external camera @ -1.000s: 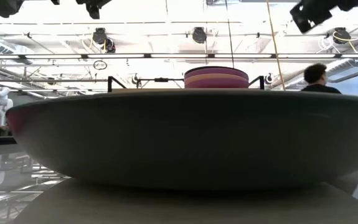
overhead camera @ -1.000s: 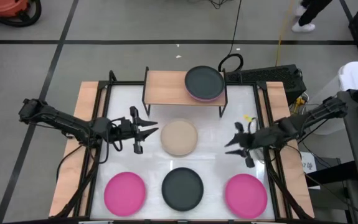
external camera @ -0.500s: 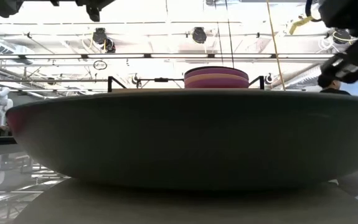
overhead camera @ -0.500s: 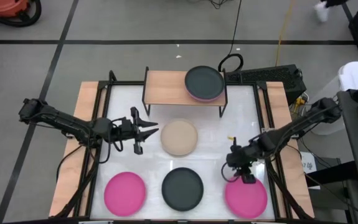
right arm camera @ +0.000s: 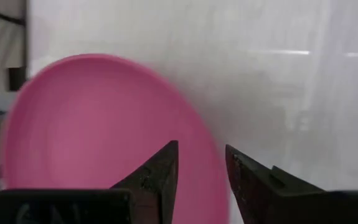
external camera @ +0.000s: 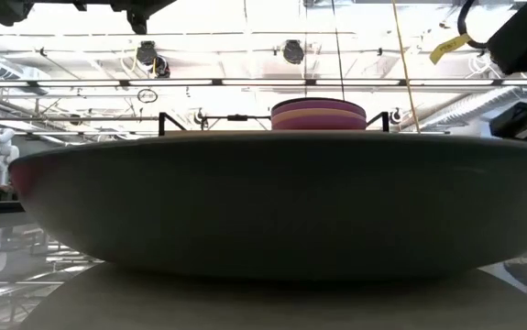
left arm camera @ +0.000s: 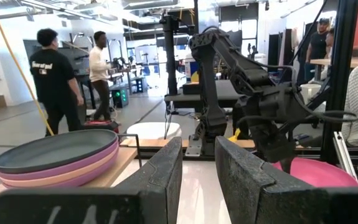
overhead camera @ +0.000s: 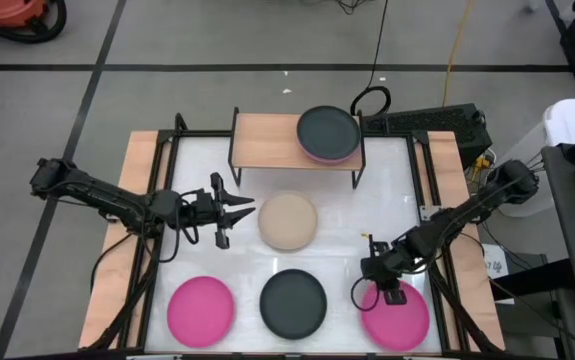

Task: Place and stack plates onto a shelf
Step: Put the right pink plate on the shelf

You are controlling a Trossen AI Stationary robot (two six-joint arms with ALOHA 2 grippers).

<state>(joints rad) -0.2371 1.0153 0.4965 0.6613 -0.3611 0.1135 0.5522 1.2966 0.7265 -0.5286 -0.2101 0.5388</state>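
Hot pink plates lie at the near left (overhead camera: 201, 311) and near right (overhead camera: 399, 318), with a dark grey plate (overhead camera: 293, 303) between them and a beige plate (overhead camera: 288, 220) mid-table. The shelf (overhead camera: 267, 138) at the far edge carries a stack of plates (overhead camera: 328, 134) with a dark grey one on top. My right gripper (overhead camera: 367, 290) is open and points down over the near-right pink plate's left rim (right arm camera: 211, 163), which shows between its fingers. My left gripper (overhead camera: 239, 212) is open and empty, left of the beige plate. My right gripper comes from above with one finger (right arm camera: 166, 163) over the pink plate's inside and the other finger (right arm camera: 244, 171) outside its left rim. Whether either finger touches the plate, I cannot tell. The plate lies flat on the table.
The dark grey plate fills the low view (external camera: 272, 211), and the stack shows behind it (external camera: 318, 114). The table has wooden side edges (overhead camera: 117, 250). People stand in the room beyond the table (left arm camera: 57, 81). There is bare tabletop (overhead camera: 367, 215) right of the beige plate.
My right gripper has gone toward the table's near edge and down, and has tipped to point downward over the near-right hot pink plate's left rim. The plates have stayed where they were.
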